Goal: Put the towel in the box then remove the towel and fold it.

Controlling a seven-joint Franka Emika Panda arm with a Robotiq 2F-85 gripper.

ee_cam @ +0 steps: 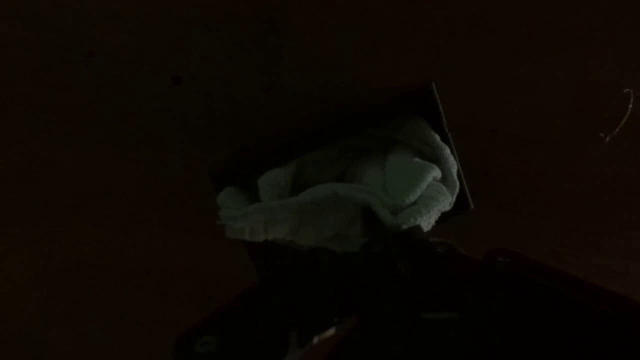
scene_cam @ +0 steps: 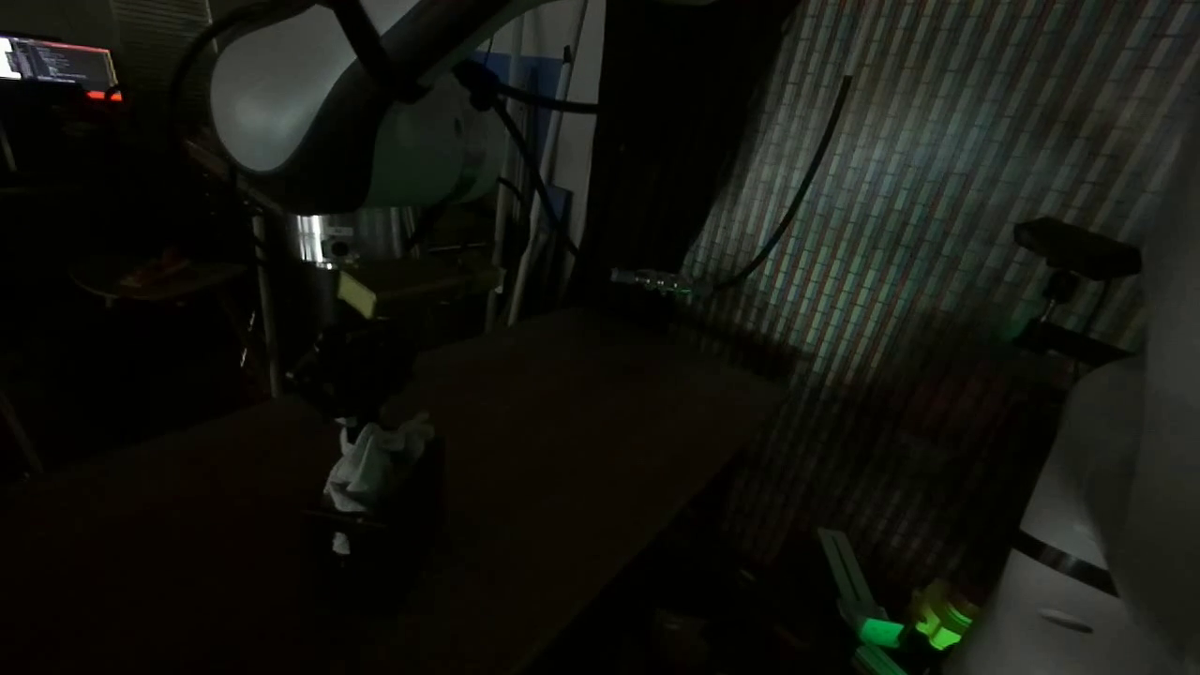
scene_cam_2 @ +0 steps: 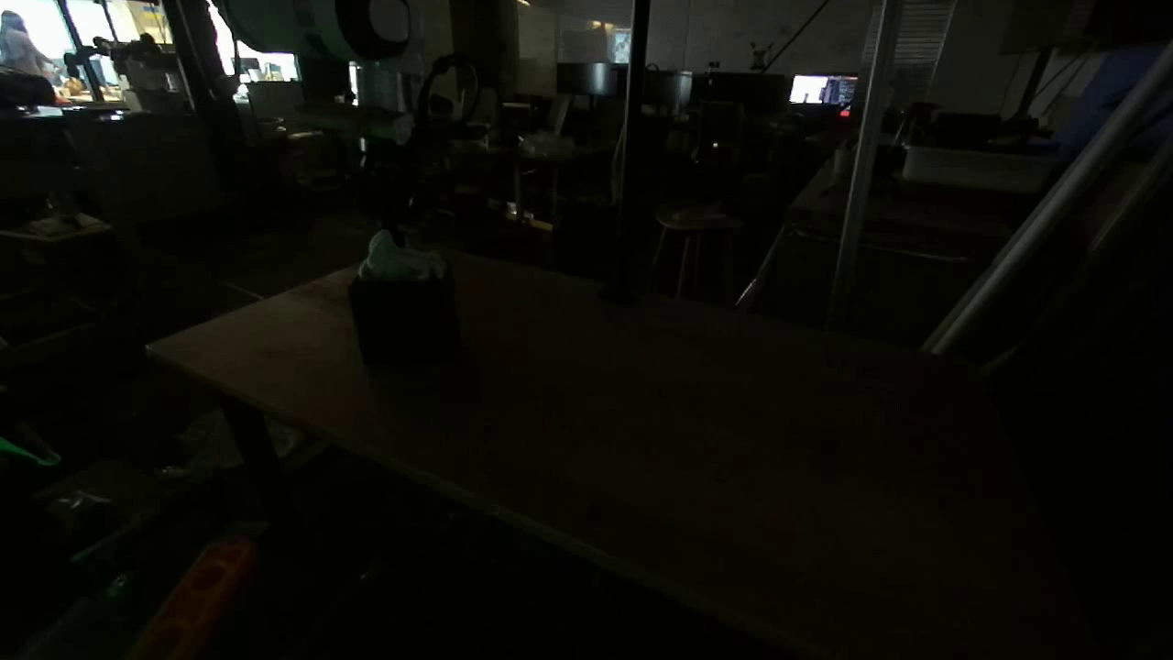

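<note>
Towel (scene_cam_2: 401, 264) bulges above edges of the box (scene_cam_2: 408, 321), tabletop (scene_cam_2: 660, 412) stretching alongside.

The room is dark. In an exterior view, a lit monitor (scene_cam: 61, 67) stands at ten o'clock, and a striped wall (scene_cam: 891, 197) takes pale light at two. In an exterior view, a bright opening (scene_cam_2: 53, 26) is at ten, a stool (scene_cam_2: 701, 221) between one and two, and the brown surface (scene_cam_2: 678, 403) reaches toward four.
</note>
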